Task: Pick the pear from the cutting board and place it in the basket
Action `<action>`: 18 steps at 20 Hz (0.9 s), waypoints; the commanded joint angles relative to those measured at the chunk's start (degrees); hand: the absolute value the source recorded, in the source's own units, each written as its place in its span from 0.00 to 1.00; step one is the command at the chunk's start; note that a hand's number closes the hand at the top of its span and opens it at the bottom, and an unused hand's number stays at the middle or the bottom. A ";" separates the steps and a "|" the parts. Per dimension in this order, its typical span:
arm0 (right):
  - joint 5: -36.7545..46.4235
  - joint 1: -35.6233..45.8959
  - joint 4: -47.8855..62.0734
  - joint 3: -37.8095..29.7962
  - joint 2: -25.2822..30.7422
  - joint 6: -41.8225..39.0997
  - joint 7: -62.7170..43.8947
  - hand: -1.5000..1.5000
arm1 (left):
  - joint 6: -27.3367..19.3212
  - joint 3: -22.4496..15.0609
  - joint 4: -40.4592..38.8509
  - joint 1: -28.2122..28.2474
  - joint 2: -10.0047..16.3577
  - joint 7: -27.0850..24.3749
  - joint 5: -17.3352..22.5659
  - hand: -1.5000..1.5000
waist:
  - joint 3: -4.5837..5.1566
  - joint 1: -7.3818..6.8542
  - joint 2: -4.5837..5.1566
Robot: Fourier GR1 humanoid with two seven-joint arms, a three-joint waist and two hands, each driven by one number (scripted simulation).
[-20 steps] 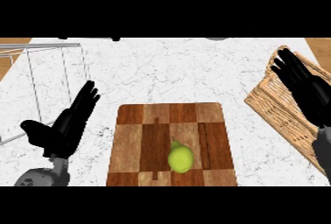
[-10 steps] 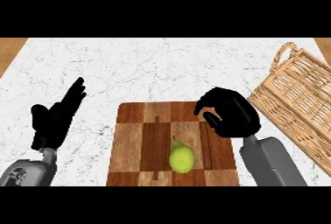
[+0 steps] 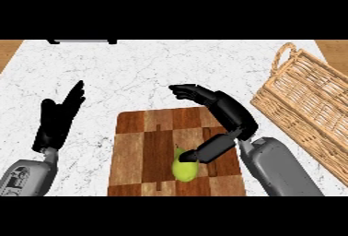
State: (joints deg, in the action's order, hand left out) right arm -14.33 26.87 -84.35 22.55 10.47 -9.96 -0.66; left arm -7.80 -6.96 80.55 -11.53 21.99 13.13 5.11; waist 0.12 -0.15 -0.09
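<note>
**Right hand spread above the pear on the cutting board**

A green pear (image 3: pixel 185 169) lies on a wooden checkered cutting board (image 3: pixel 146 152), near the board's front edge and a little right of its middle. The board sits on a white marble counter (image 3: pixel 136 69).

The right hand (image 3: pixel 234 115) hangs over the board's right half. Its fingers (image 3: pixel 194 92) stretch out toward the left, only slightly bent, and grasp nothing. Its thumb (image 3: pixel 207 150) points down toward the pear's top end; whether it touches the fruit cannot be told.

The left hand (image 3: pixel 58 122) rests over the counter left of the board, fingers straight and pointing up, holding nothing.

A woven wicker basket (image 3: pixel 306 101) stands at the right, apart from the board.
</note>
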 commanded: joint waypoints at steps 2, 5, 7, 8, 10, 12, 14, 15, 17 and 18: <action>8.07 10.21 0.75 1.69 13.00 -7.49 -8.57 0.00 | -1.51 -1.31 -1.07 -2.18 -1.81 1.64 -1.53 0.50 | 0.05 0.51 0.03; 4.82 15.16 2.80 3.02 19.18 -20.87 -10.83 0.00 | -1.08 -1.05 -1.11 -2.07 -1.78 0.76 -1.39 0.50 | 0.03 -0.59 0.32; 1.39 18.76 4.01 4.63 18.83 -27.39 -14.30 0.00 | -1.44 -2.35 -1.20 -0.04 -2.81 -1.34 -2.49 0.50 | 0.06 -1.35 0.30; -0.92 18.98 5.13 3.78 21.29 -32.13 -13.64 0.00 | -0.95 -1.55 -2.00 -1.51 -2.38 -0.89 -2.06 0.50 | 0.01 -0.73 0.39; -5.88 21.38 7.05 2.45 23.61 -39.60 -14.61 0.00 | 1.30 0.36 -1.77 -1.47 -0.57 -0.59 -0.05 0.50 | -0.01 -0.90 0.29; -7.48 23.90 11.30 2.47 22.10 -43.37 -15.51 0.00 | -1.69 -2.74 0.47 -2.08 -3.24 1.62 -3.30 0.50 | -0.08 -0.98 0.26; -11.10 27.96 13.28 1.52 18.55 -44.19 -21.15 0.00 | -0.56 -0.57 -2.16 -2.15 -2.76 -0.24 -2.47 0.50 | -0.05 -0.60 0.14; -9.89 23.77 10.74 1.39 18.54 -44.08 -21.05 0.00 | 0.77 0.39 -3.61 -0.86 -2.55 -2.32 -2.10 0.50 | -0.08 -0.09 0.08; -10.79 26.62 13.90 0.24 15.91 -44.90 -23.77 0.00 | 0.06 -0.03 -3.11 -0.78 -3.52 -2.63 -3.53 0.50 | -0.08 -0.27 0.10; -8.58 23.63 12.54 -0.86 16.34 -45.57 -22.36 0.00 | 1.61 1.75 -4.46 -1.15 -2.47 -2.63 -2.86 0.50 | -0.10 -0.08 0.10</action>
State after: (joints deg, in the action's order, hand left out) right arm -22.60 50.63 -73.18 23.69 28.39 -51.66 -20.52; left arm -7.25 -6.54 77.55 -12.88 19.69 11.55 2.82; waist 0.06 -0.53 0.05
